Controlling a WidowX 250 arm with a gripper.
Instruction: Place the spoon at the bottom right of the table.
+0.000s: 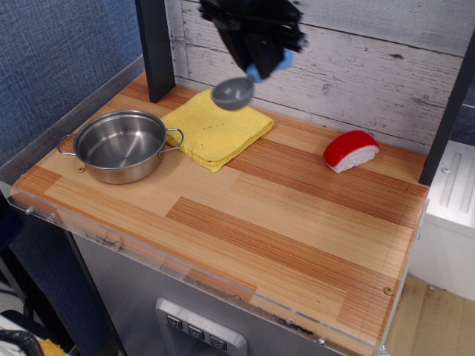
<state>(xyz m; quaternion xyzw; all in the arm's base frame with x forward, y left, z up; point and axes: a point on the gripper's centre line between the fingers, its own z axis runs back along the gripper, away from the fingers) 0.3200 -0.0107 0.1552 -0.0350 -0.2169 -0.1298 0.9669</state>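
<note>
Spoon (233, 93) hangs gripped beneath end effector (269, 63), above table (282, 215).

The claw (269, 61) is blurred, hiding the spoon's (233, 93) handle.

Shiny steel pot (122, 144), matt wood-grain table (282, 215).

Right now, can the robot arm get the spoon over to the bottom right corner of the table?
Probably yes. The fingers hold the spoon up in the air above the yellow cloth, and the table toward that corner is bare wood. The red and white toy sits farther back, out of the way.
</note>
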